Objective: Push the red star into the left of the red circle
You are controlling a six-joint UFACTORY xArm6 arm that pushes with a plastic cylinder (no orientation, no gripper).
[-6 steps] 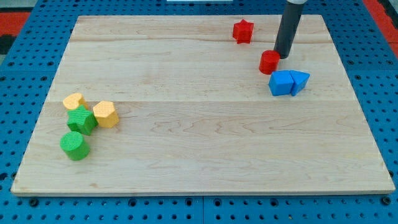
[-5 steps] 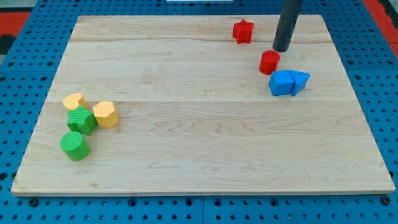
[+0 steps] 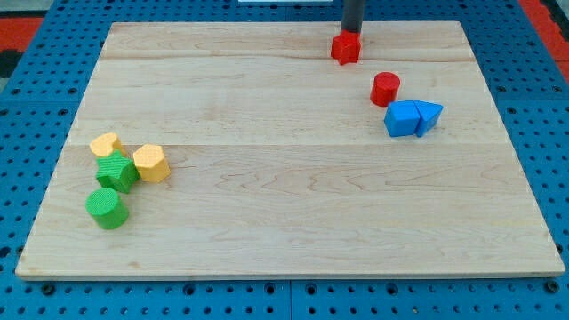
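Observation:
The red star [image 3: 346,49] lies near the top edge of the wooden board [image 3: 284,204], right of centre. The red circle [image 3: 385,89] sits below and to the right of it, a small gap apart. My tip [image 3: 352,34] stands right behind the star, at its top edge, touching or nearly touching it. The rod rises out of the view's top.
A blue cube [image 3: 403,118] and a blue triangle [image 3: 428,116] lie together just below the red circle. At the left sit a yellow block [image 3: 106,145], a yellow hexagon [image 3: 151,164], a green block [image 3: 116,171] and a green circle [image 3: 107,208].
My tip has moved from beside the red circle's upper right to the left and up, ending behind the red star. The star has shifted very slightly. The red circle stays put.

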